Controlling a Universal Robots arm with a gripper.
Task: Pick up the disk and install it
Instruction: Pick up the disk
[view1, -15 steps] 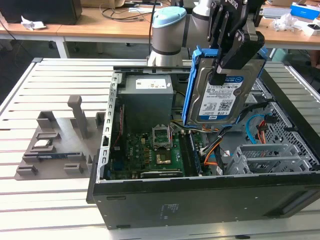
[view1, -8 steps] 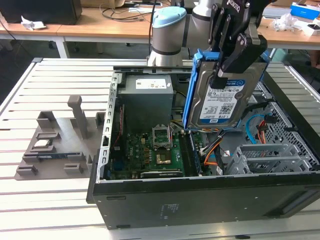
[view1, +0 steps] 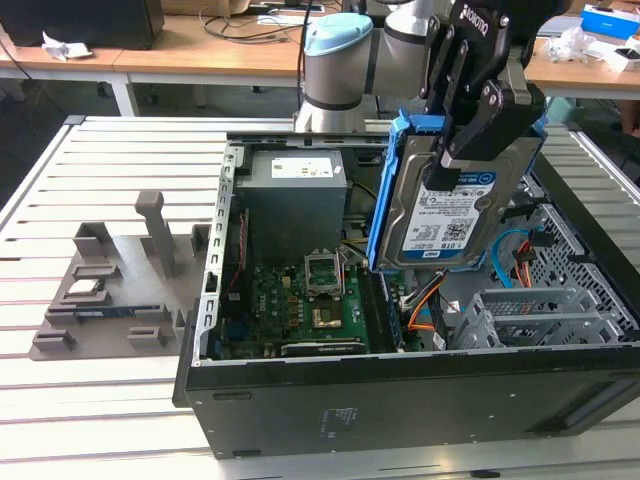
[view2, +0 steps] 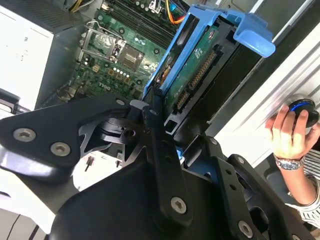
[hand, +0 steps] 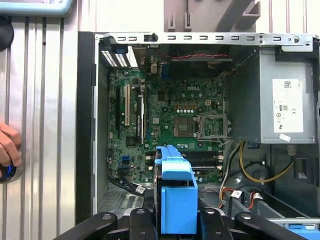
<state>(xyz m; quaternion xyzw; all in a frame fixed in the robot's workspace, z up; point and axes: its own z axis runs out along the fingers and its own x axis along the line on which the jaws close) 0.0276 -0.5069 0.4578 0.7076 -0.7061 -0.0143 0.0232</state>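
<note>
Gripping disk (view1: 445, 228) above case (view1: 400, 400), gripper (view1: 452, 160) clamped on it; hand (view2: 287, 135) in both wrist views

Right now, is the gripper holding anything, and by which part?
Yes. The gripper holds the disk by its upper end, fingers clamped across its flat faces, above the open computer case.

The disk (view1: 440, 228) is a flat silver-metal rectangle with a white-and-blue label (view1: 455, 205) on its face, clipped in a bright blue plastic frame (hand: 177, 200). It hangs directly beneath the tool (view1: 450, 162), pinched near its upper edge between the closed fingers and resting on no surface. It stands on edge, nearly upright with a slight lean, label face toward the exterior view. In the second wrist view its other face shows a green circuit board (view2: 192, 67) with a connector row, extending away from the tool.
</note>
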